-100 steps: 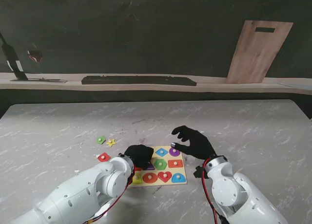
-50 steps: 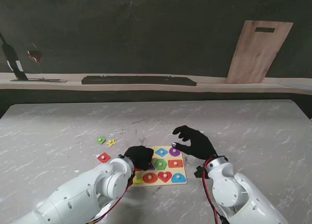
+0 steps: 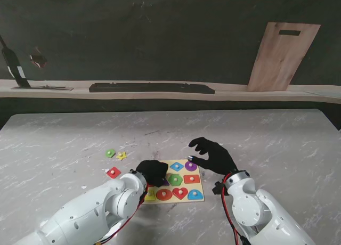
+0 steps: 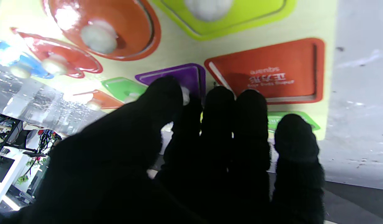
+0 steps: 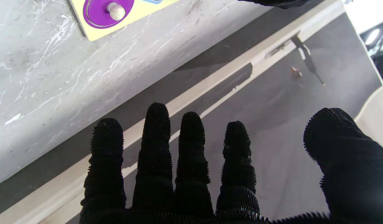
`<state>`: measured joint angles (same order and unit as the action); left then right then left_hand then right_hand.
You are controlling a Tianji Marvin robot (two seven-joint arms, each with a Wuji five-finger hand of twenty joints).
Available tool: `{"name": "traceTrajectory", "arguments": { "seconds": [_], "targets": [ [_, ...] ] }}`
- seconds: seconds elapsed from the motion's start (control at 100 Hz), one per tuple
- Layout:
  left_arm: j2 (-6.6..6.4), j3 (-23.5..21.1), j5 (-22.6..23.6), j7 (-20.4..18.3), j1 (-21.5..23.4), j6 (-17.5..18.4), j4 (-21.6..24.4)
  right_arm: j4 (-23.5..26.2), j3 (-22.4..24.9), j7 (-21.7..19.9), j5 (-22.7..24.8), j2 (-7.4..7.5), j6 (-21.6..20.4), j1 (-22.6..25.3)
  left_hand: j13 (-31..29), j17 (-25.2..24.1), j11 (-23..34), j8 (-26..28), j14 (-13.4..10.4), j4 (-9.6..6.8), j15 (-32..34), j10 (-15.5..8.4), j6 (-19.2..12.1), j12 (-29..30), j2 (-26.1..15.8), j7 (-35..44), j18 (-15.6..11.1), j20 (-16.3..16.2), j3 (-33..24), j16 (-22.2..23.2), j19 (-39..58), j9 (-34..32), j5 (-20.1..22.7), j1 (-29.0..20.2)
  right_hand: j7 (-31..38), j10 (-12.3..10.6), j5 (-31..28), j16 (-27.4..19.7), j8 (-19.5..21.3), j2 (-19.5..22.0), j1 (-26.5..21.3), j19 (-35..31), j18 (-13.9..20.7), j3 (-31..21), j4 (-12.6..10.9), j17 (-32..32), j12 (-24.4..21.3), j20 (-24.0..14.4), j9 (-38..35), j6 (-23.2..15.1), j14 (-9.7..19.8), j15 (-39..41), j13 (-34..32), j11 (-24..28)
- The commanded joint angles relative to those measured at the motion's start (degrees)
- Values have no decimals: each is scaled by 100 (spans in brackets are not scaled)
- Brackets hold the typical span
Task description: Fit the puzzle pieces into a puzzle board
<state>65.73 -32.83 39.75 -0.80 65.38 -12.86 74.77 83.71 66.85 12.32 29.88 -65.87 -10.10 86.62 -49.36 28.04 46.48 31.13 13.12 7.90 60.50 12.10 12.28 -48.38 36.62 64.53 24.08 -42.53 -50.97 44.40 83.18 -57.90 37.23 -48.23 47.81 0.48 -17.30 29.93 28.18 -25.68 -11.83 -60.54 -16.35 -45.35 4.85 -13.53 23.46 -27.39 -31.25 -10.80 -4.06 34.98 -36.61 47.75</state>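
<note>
Black-gloved left hand (image 4: 166, 161), thumb and fingers over the purple piece (image 4: 182, 77) on the puzzle board (image 4: 185, 49)

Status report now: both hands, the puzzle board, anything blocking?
Left hand on puzzle board, fingers over purple piece. Right hand open, empty. Three loose pieces on table. Nothing blocking.

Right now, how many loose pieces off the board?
3: green piece, yellow star beside it, red piece nearer to me. All left of the puzzle board; the left robot hand may hide more.

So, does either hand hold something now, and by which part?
Right hand: nothing, fingers apart. Left hand: nothing, fingers over the purple piece.
</note>
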Motion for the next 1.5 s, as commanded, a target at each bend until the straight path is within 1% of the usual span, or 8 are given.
{"name": "traceTrajectory", "arguments": {
  "seconds": [0.0, 0.04, 0.23, 0.27, 0.49, 0.85, 1.2, 1.49],
  "targets": [
    [-66, 47, 32, -95, 56, 35, -16, 33, -9, 13, 23, -29, -23, 39, 37, -39, -41, -158, 34, 310, 177, 227, -247, -20, 151, -261, 219, -129, 459, 87, 48, 206, -194, -126, -22, -170, -19, 72, 62, 123, 117, -95, -32, 115, -200, 33, 52, -81, -134, -187, 139, 93, -87, 71],
    [-82, 47, 81, -108, 61, 48, 1, 33, -9, 13, 23, -29, -23, 39, 67, -59, -13, -179, 27, 335, 158, 202, -251, -57, 150, -388, 198, -127, 576, 90, 35, 306, -337, -117, -18, -174, -22, 72, 64, 121, 118, -95, -32, 116, -200, 33, 53, -81, -135, -186, 137, 92, -86, 72],
    [-105, 33, 229, -53, 95, 78, 24, 33, -9, 13, 23, -29, -23, 39, 167, -136, 54, -72, 31, 129, 74, 128, -157, -122, -303, -1097, 167, -118, 714, 107, -19, 604, -627, 226, -21, -174, -26, 72, 61, 120, 114, -95, -32, 115, -200, 33, 54, -81, -149, -185, 140, 94, -96, 76],
    [-98, 22, 232, -19, 107, 75, 21, 32, -9, 12, 22, -29, -24, 38, 196, -158, 67, -4, 32, -19, 33, 131, -98, -122, -424, -1317, 163, -114, 736, 102, -42, 718, -666, 348, -23, -171, -22, 71, 61, 124, 115, -95, -29, 116, -200, 32, 55, -81, -154, -183, 139, 93, -95, 78],
    [-74, -28, 294, 167, 144, 123, -19, 25, -10, 3, 15, -28, -39, 36, 242, -184, 143, 64, -19, -275, 2, 118, 11, 192, -712, -1809, 123, -110, 934, 87, -56, 1074, -895, 597, -22, -173, -26, 73, 61, 125, 113, -98, -29, 116, -200, 28, 54, -82, -146, -181, 144, 95, -98, 74],
    [-33, -269, 295, 442, 292, 186, 33, 13, -15, 0, 8, -28, -44, 28, 358, -289, 89, -257, -8, -256, -66, 141, 39, 340, -960, -2364, 63, -82, 1277, 43, -122, 1280, -1001, 716, -22, -173, -31, 74, 61, 132, 108, -94, -31, 119, -201, 33, 55, -80, -155, -184, 138, 94, -95, 76],
    [11, -697, 135, 694, 580, 245, 199, 13, -20, -6, 3, -28, -42, 26, 556, -495, -82, -423, 23, -269, -209, 167, 19, 435, -1400, -2561, 11, -41, 1961, 11, -267, 1490, -1050, 698, -23, -178, -36, 74, 62, 134, 103, -95, -31, 121, -201, 30, 54, -81, -150, -180, 133, 95, -96, 73],
    [41, -1168, -133, 849, 858, 462, 380, -22, -60, -57, -32, -25, -27, -11, 1349, -1318, -912, -514, 173, -322, -953, 301, -44, 1056, -1638, -2791, -21, 115, 2490, -37, -844, 2142, -1110, 476, -25, -161, -21, 76, 62, 134, 108, -95, -29, 123, -202, 35, 55, -81, -145, -194, 112, 97, -94, 73]
  ]
}}
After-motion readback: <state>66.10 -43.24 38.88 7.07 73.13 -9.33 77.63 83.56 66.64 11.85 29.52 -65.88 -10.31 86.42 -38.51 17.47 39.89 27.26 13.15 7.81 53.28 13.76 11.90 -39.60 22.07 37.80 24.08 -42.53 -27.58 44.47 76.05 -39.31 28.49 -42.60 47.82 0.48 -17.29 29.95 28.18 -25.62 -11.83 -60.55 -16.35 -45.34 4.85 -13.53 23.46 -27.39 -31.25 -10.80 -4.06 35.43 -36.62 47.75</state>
